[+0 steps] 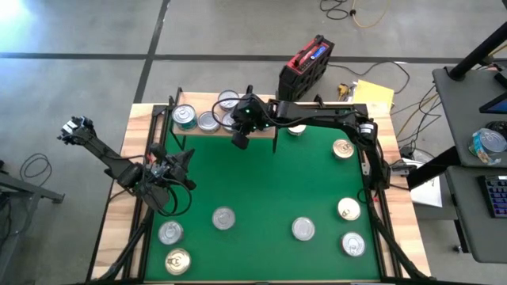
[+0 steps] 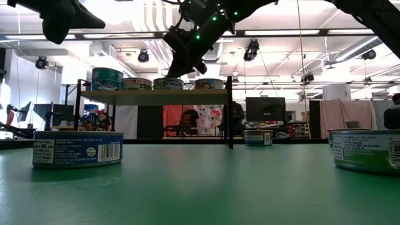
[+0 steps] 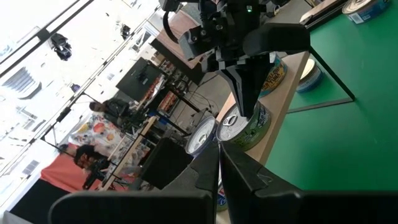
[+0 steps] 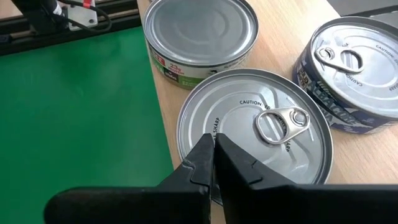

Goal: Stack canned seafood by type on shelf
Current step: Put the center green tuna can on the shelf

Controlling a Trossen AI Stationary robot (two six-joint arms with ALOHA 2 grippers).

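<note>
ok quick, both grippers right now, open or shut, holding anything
Left gripper: shut, holding nothing, over the green mat.
Right gripper: shut, empty, above a silver-topped tin on the shelf.

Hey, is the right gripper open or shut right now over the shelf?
Shut. In the right wrist view the right gripper has its two dark fingers pressed together, empty, poised just above a silver pull-tab tin on the shelf.

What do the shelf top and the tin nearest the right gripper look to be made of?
Shelf top: pale wood, matte, faint grain showing. Tin: bare metal lid, brushed silver with stamped concentric rings and a pull tab; likely steel or aluminium, which one cannot be told.
</note>
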